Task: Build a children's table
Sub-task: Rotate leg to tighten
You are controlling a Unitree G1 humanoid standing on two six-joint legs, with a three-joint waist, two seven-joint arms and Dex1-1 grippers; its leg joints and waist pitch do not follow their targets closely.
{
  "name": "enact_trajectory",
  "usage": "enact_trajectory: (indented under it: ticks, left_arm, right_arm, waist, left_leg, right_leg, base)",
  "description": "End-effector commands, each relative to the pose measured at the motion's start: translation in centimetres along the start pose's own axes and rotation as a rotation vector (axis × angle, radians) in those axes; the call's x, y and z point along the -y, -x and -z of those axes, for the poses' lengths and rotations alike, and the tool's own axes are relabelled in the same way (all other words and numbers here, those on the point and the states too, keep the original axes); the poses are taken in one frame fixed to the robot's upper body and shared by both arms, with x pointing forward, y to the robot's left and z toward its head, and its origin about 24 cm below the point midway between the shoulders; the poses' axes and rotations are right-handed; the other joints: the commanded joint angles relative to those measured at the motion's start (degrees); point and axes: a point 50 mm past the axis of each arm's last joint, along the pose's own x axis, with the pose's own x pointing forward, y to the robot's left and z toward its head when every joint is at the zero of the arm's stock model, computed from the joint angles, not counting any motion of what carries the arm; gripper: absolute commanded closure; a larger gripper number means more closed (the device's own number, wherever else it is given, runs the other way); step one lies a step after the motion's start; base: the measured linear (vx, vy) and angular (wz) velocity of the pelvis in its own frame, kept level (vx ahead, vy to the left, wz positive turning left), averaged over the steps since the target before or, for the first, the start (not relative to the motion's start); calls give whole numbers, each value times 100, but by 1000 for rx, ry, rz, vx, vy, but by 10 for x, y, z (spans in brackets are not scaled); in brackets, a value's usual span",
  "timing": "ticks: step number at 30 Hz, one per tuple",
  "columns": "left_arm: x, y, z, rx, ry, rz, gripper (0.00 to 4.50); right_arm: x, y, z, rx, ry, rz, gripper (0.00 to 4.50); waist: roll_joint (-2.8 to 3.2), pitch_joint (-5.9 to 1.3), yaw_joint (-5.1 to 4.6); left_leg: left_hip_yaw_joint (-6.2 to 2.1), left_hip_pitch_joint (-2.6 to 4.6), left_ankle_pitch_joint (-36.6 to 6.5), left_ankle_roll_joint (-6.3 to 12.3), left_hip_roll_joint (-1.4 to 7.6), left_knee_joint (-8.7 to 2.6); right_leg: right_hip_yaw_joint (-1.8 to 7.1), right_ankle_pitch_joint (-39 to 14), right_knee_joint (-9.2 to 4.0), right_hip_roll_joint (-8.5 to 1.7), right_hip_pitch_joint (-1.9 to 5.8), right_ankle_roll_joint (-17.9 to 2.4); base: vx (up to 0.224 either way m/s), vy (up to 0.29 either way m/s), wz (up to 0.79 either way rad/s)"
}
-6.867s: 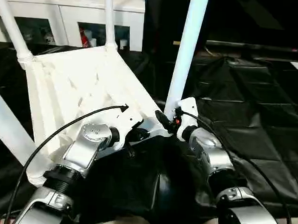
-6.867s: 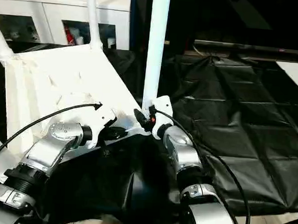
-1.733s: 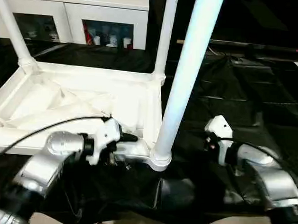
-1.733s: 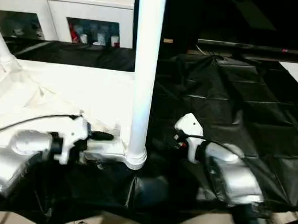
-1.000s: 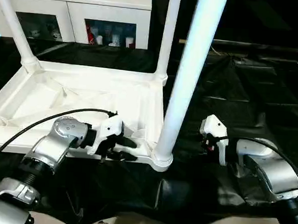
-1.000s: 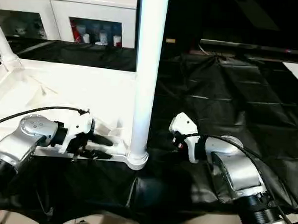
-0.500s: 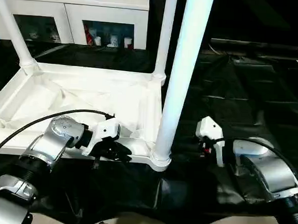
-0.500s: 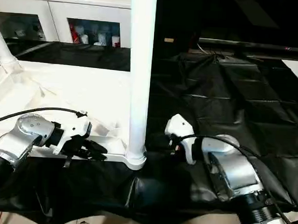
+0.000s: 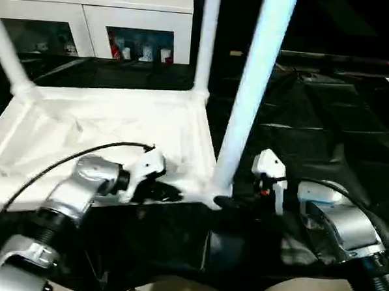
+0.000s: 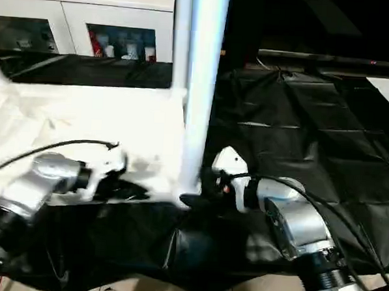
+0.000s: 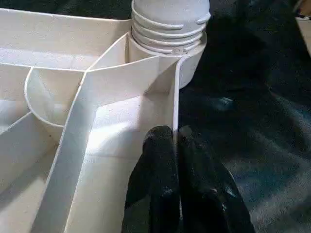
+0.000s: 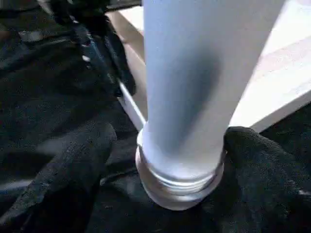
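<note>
ribbed plastic tabletop (image 9: 104, 124), smooth cyl. leg (image 9: 249, 96)

A creased black sheet (image 9: 325, 133) covered the floor. The white tabletop (image 9: 104, 124) lay on it upside down, ribs showing, with legs (image 9: 253, 90) standing up from its corner sockets. Behind stood a white cabinet (image 9: 90, 16).

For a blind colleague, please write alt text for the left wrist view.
Two black fingers pinch the thin white rim of the upturned tabletop, one on each side of it. Just beyond them, a leg sits in the ribbed corner socket. Black sheet lies beside the rim.
</note>
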Motion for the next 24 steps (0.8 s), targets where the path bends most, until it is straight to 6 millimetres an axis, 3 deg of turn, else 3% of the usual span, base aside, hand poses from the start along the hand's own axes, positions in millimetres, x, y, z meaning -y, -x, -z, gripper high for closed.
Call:
enact_trajectory:
  ticks: [1, 2, 5, 10, 24]
  left_arm:
    - [4, -5, 3, 35, 45, -21, 450]
    - [6, -8, 3, 28, 35, -20, 450]
    - [10, -12, 5, -2, 7, -21, 450]
    - [12, -14, 4, -4, -26, -42, 450]
    - [8, -5, 6, -18, -30, -75, 450]
  right_arm:
    - [1, -5, 0, 8, 6, 17, 37]
    - [2, -9, -1, 22, -1, 21, 37]
    - [4, -15, -1, 25, 3, 29, 37]
    - [12, -22, 2, -6, 10, 64, 37]
    - [20, -32, 7, -25, 29, 61, 147]
  waist:
    - [-58, -375, 35]
    - [-79, -371, 34]
    - [-53, -369, 27]
    - [-76, -361, 25]
    - [-102, -364, -8]
  left_leg:
    - [-177, 5, -941, 144, 309, -357]
    - [-169, 12, -942, 156, 308, -359]
    - [-172, 25, -968, 161, 316, -364]
    - [-173, 23, -1031, 114, 310, -376]
    - [-171, 7, -980, 161, 308, -371]
  right_leg:
    - [335, -1705, -506, -566, 251, -921]
    - [334, -1730, -519, -556, 240, -906]
    - [336, -1717, -512, -549, 227, -912]
    - [340, -1786, -513, -553, 231, -870]
    - [342, -1667, -496, -548, 242, -923]
  base:
    - [0, 0, 0]
    - [0, 0, 0]
    - [0, 0, 0]
    - [0, 0, 0]
    - [0, 0, 0]
